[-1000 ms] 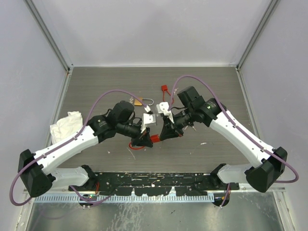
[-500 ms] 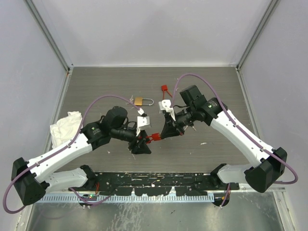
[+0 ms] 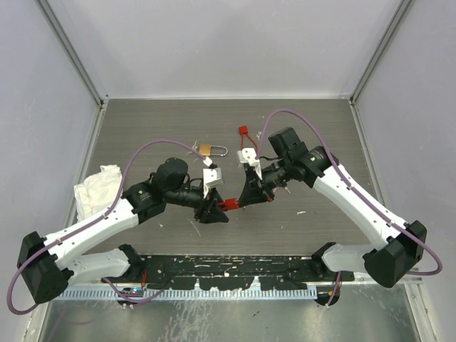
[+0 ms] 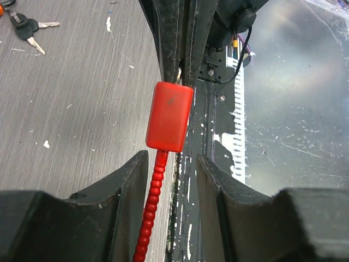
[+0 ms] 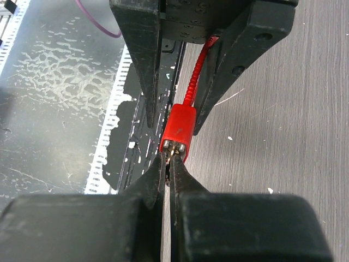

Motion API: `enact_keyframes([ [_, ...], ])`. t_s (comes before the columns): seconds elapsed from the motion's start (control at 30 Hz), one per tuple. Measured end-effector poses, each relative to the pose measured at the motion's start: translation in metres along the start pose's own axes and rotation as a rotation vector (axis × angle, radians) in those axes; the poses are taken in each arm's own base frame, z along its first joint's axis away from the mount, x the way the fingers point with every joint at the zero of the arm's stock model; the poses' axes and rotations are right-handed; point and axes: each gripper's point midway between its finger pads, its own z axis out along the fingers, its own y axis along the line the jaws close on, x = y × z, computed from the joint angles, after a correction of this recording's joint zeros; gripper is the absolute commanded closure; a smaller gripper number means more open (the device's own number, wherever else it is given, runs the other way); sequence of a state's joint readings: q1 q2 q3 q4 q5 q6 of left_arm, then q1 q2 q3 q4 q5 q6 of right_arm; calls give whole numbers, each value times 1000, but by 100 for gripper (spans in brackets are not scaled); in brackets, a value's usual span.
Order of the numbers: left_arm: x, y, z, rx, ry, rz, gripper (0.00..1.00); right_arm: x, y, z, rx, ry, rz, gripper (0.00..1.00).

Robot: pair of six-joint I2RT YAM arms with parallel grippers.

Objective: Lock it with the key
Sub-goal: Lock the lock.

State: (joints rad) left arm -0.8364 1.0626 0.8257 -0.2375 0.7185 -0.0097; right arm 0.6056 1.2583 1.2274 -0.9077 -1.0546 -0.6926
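Pinching the key in red lock's end, right claw (image 5: 168, 158) clamped.
Half-open, left claw (image 4: 170, 161) sits astride the cable (image 4: 147, 218); other keys lie beyond on desk (image 4: 82, 109).

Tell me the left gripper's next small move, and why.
Probably close the left gripper on the ribbed cable: its fingers stand apart either side of it, while the right gripper, shut, pinches the key in the end of the red lock. Then the right could keep hold and turn the key in the lock.
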Motion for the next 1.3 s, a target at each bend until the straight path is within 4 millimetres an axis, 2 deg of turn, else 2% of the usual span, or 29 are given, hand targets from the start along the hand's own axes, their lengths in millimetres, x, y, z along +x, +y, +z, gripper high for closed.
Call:
enact_keyframes([
  [0.03,0,0,1,0,0,-5,82,0,1,0,-1,-1,0,99],
  [0.13,1,1,3,8,5,-14,99,1,2,-1,-2,-1,3,99],
  [0.33,5,0,5,25,17,-38,100,2,3,-1,-7,4,-8,99],
  [0.57,-8,7,1,81,-28,-128,100,4,-3,-7,36,38,-243,99],
  [0.67,-11,8,1,91,-25,-134,99,3,-3,-8,40,43,-282,99],
  [0.7,-11,8,0,89,-19,-133,96,3,-3,-8,38,42,-282,99],
  [0.73,-11,9,0,86,-15,-125,85,3,-3,-8,34,39,-280,99],
  [0.77,-12,9,-1,84,-13,-120,70,3,-3,-7,30,36,-279,99],
  [0.9,-10,12,-2,54,-4,-83,36,2,-2,-5,15,24,-269,99],
  [0.97,-10,16,-6,19,-10,-54,9,4,1,-5,4,25,-240,99],
  [1.0,-11,17,-8,1,-18,-37,2,5,4,-5,-5,24,-223,99],
  [1.17,-15,17,-22,-64,-65,17,0,5,8,-5,-17,22,-198,99],
  [1.3,-17,14,-22,-72,-67,46,11,6,9,-4,-25,19,-178,99],
])
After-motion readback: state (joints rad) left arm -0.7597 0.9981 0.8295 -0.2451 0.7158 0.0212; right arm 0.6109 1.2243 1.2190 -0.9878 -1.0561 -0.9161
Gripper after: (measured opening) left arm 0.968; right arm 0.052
